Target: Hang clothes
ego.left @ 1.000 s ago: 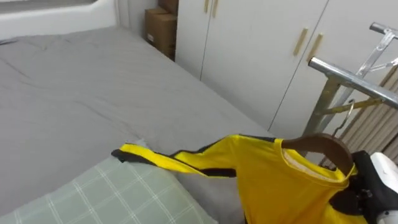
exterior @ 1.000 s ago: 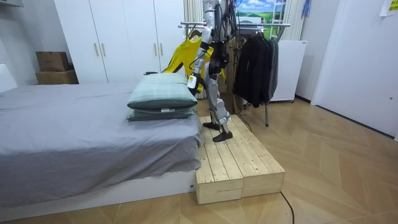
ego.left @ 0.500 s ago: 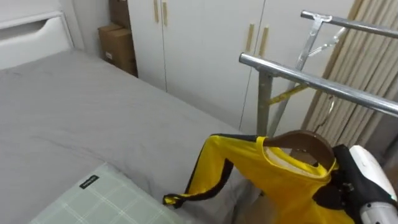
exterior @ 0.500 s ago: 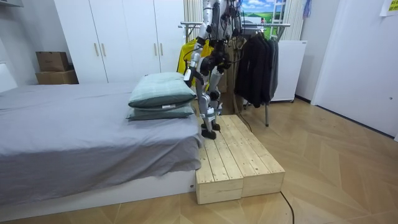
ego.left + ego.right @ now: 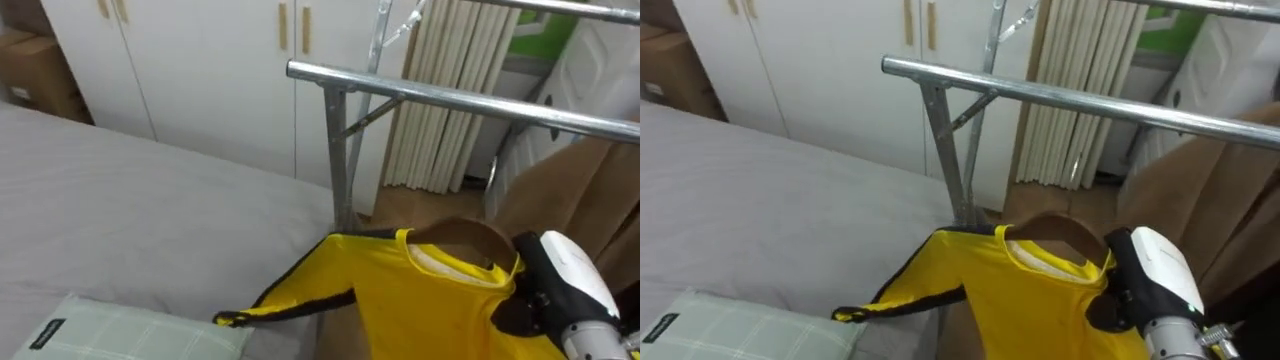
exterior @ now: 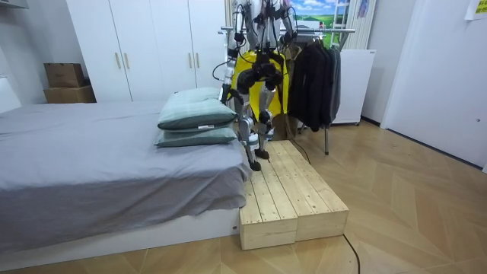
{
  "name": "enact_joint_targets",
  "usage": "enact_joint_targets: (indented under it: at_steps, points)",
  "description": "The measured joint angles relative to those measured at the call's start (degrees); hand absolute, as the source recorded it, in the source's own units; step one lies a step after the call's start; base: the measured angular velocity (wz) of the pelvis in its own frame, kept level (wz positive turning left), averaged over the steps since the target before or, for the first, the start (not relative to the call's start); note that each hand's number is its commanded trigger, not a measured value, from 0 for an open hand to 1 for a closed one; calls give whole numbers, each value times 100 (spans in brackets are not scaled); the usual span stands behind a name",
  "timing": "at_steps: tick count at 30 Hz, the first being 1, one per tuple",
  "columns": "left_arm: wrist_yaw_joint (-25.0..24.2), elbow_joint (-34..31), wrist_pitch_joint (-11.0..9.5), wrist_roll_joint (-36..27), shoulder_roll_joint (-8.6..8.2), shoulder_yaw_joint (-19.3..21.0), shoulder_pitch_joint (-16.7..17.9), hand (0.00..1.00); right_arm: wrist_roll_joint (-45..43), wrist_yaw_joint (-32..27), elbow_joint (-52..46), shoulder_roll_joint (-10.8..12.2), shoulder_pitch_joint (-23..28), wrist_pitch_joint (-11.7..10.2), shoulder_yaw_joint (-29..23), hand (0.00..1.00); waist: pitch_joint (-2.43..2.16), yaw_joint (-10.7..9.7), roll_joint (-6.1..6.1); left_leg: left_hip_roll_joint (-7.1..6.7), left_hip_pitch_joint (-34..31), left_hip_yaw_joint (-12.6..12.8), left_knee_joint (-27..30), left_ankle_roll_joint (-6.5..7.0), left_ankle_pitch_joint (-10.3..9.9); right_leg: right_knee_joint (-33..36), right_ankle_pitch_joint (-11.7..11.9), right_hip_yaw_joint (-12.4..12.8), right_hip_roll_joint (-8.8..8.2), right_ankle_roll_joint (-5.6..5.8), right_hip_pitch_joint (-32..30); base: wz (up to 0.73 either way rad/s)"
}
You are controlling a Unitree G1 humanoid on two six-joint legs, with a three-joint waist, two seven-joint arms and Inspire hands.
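Nearest, at 7 o'clock in the eye views, a green checked pillow (image 5: 110,335) is seen on the grey bed (image 5: 120,200). At 5 o'clock the yellow shirt (image 5: 420,300) is carried on a wooden hanger (image 5: 465,238), and its black-trimmed sleeve is trailed out toward 7 o'clock, ending just beside the pillow's edge. At 4 o'clock the right hand (image 5: 560,275) is set against the shirt's shoulder. Its fingers are shut on the hanger, gripping it. The left hand's state cannot be told.

The shirt is held below the silver rail (image 5: 450,98), which is crossed from 12 to 2 o'clock, and is apart from it. A brown garment (image 5: 570,190) is hung at 3 o'clock. Farther off, white wardrobe doors (image 5: 200,60) are seen at 11 o'clock and a cardboard box (image 5: 30,70) at 10 o'clock.

In the room view the robot is stood on a wooden platform (image 6: 289,190) beside the bed, at the rack, with dark clothes (image 6: 312,76) hung to the room view's right.
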Motion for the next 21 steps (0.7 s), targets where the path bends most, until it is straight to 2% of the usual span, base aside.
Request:
enact_joint_targets:
  at_steps: [1,2,3,4,5,6,7,8,9,11,15,17,21]
  points:
    - [-4,29,-1,-4,-9,5,-1,0,3,0,0,16,-37,-9,21,100,57,120,45,66,41,189,-1,-3,-44,144,-83,-442,-153,-146,-51,-120]
    - [-25,80,0,-3,-41,7,23,0,-20,0,0,35,-24,-27,62,100,69,253,59,141,188,441,-17,-38,-119,791,-345,-1468,-501,-316,-89,-88]
    - [-66,166,1,-3,-36,8,25,0,-57,0,0,52,-29,-34,124,100,56,253,33,156,301,618,-71,-87,-146,1165,-746,-1971,-859,-259,41,-67]
    - [-78,198,1,-4,-24,10,25,0,-67,-4,0,62,-33,-43,144,100,45,257,8,162,332,715,-80,-129,-157,1271,-901,-2178,-1004,-154,81,-30]
    - [-90,231,6,-4,0,35,26,0,-61,-10,9,126,-51,-70,159,100,49,252,-77,122,371,706,-5,-207,-173,1174,-1038,-2308,-1114,-25,107,-21]
    - [-109,237,21,20,-11,118,31,0,-77,-9,48,166,-47,-79,166,100,42,236,-77,76,357,634,40,-284,-148,1018,-1090,-2162,-1029,-95,155,-17]
    - [-125,236,21,64,-13,183,30,0,-87,-5,69,177,-44,-78,167,100,40,233,-63,81,340,560,31,-300,-137,918,-1062,-2144,-982,-137,190,-21]
    - [-140,237,29,79,0,305,49,0,-73,31,79,223,-48,-78,170,100,38,238,-48,94,317,245,-13,-312,-131,692,-966,-2109,-859,-277,263,-31]
    - [-156,237,49,79,18,337,79,0,-50,60,69,256,-49,-81,182,100,35,235,-53,103,319,42,-28,-322,-130,587,-917,-2069,-789,-328,340,-35]
    - [-207,236,109,79,18,400,87,0,-48,114,42,265,-54,-81,175,100,29,227,-59,111,344,-119,-23,-383,-96,537,-876,-1988,-725,-356,387,-29]
    - [-252,230,138,92,19,417,86,0,-70,351,-260,261,-53,-72,129,100,23,78,-69,111,349,-250,-32,-400,-86,469,-874,-1917,-643,-358,397,-8]
    - [-301,198,151,118,19,447,86,0,-108,416,-441,260,-53,-70,107,100,22,74,-69,109,364,-268,-36,-401,-86,469,-872,-1877,-629,-360,402,-7]
    - [-308,130,158,214,21,461,70,0,-96,435,-609,216,-122,-77,70,100,2,84,-89,63,381,-548,-101,-412,-93,462,-819,-1903,-623,-369,426,3]
